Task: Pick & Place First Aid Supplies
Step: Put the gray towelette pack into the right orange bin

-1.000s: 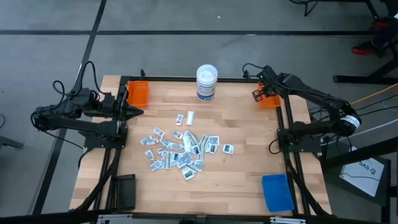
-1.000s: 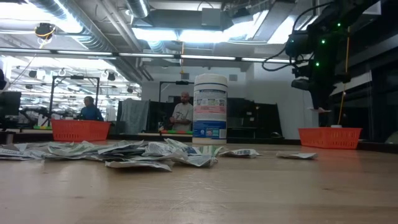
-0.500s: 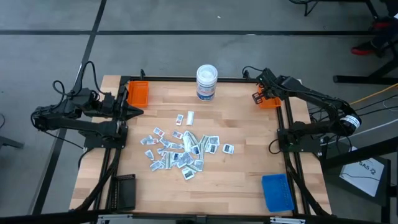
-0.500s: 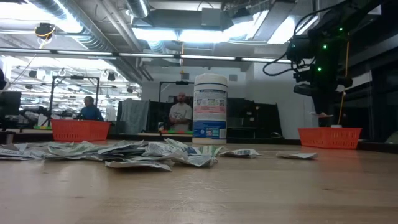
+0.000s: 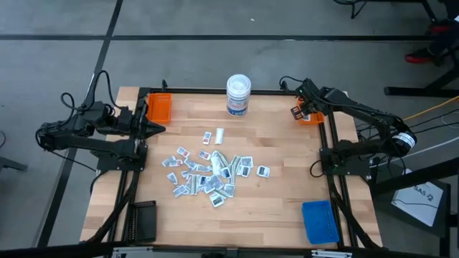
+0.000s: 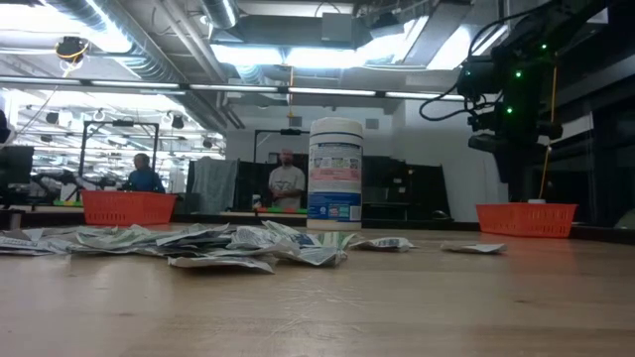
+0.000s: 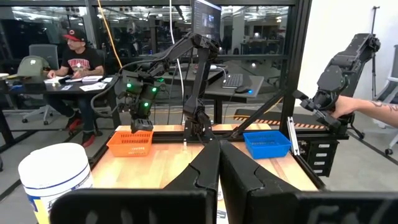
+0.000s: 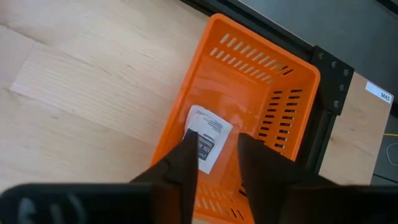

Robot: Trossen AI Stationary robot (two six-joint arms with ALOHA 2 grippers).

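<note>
Left gripper (image 5: 159,129) waits pinched closed at table's left edge. Packets (image 5: 208,172) heaped mid-table: light, flat, floppy paper, prob. slippery; best pinched at an edge. Right gripper (image 8: 217,155), fingers parted, hangs over orange basket (image 8: 292,93), one packet (image 8: 208,140) lying inside.

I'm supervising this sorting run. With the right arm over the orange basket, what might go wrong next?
1. The packet lies in the orange basket right under the right gripper, whose jaws stand open; lowering could snag it back out.
2. The pile of packets overlaps, so the next grab may lift several.
3. The white tub stands near the path back and could be knocked.
</note>
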